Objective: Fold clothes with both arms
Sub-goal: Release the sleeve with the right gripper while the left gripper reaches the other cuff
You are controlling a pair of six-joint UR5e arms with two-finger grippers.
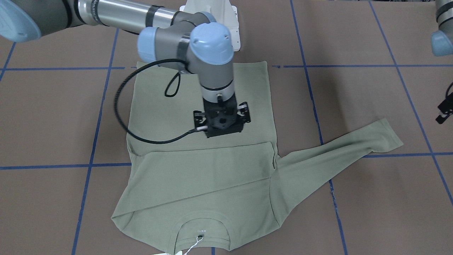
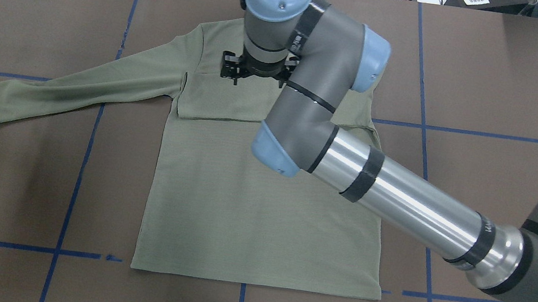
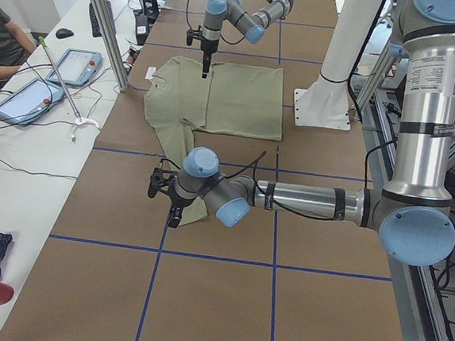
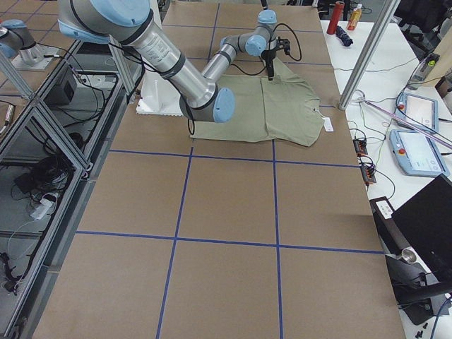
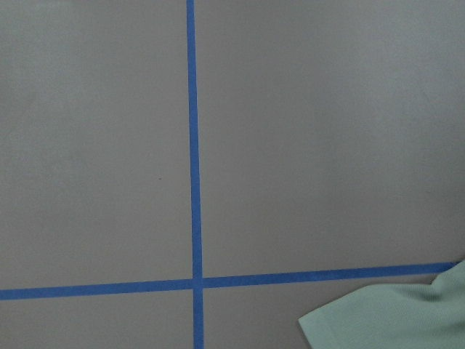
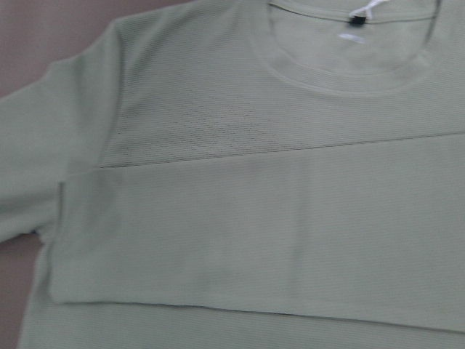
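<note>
Two risks. Sage-green long-sleeved knit shirt (image 2: pixel 261 211) lies flat on the brown paper-covered bench (image 2: pixel 489 70), collar away from the robot. One sleeve (image 1: pixel 201 166) is folded across the chest; the other sleeve (image 1: pixel 339 152) stretches out to the robot's left. Right gripper (image 1: pixel 222 122) hangs over the shirt's body near the folded sleeve, fingers open. Left gripper (image 1: pixel 444 111) sits near the cuff (image 5: pixel 392 323), mostly out of frame, also open. Risk 1: left fingers catch only the cuff's top layer and the sleeve slips mid-fold. Risk 2: right gripper descends, snags the folded sleeve and drags it open.
</note>
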